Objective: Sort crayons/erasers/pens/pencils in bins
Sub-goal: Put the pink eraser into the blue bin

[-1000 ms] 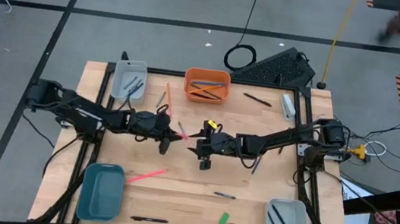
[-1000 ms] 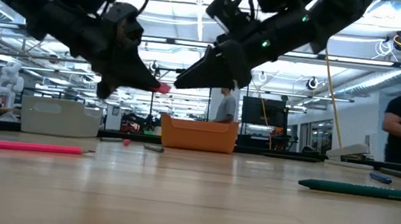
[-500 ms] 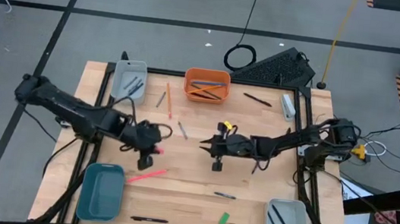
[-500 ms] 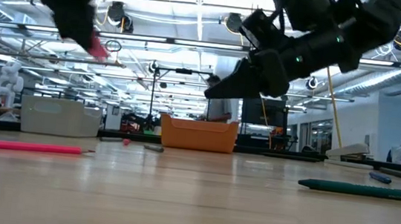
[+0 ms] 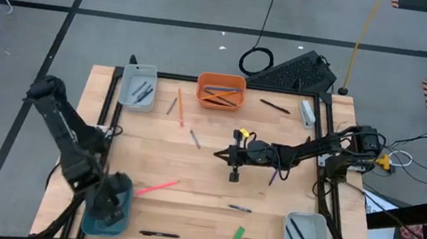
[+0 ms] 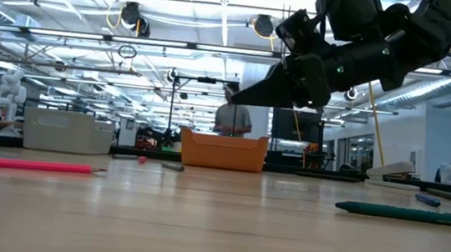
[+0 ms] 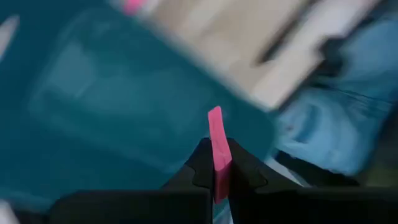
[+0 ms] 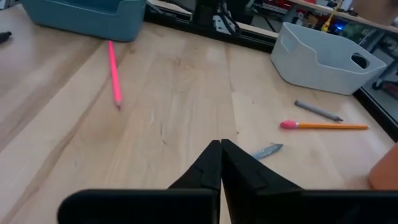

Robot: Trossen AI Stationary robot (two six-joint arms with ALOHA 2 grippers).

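While blur smears the left wrist view, we still see the left claw (image 7: 216,177) pinching the pink eraser (image 7: 216,149) over the teal bin (image 5: 95,203), having swung there from mid-surface. Our right claw (image 8: 221,163), pressed together, has stayed near the middle.

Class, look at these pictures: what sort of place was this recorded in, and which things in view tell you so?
Probably a robotics lab or workshop in a large open hall. The low view shows exposed ceiling beams and lights, desks with monitors, and a person behind the table, where two robot arms work, the right gripper raised above it.
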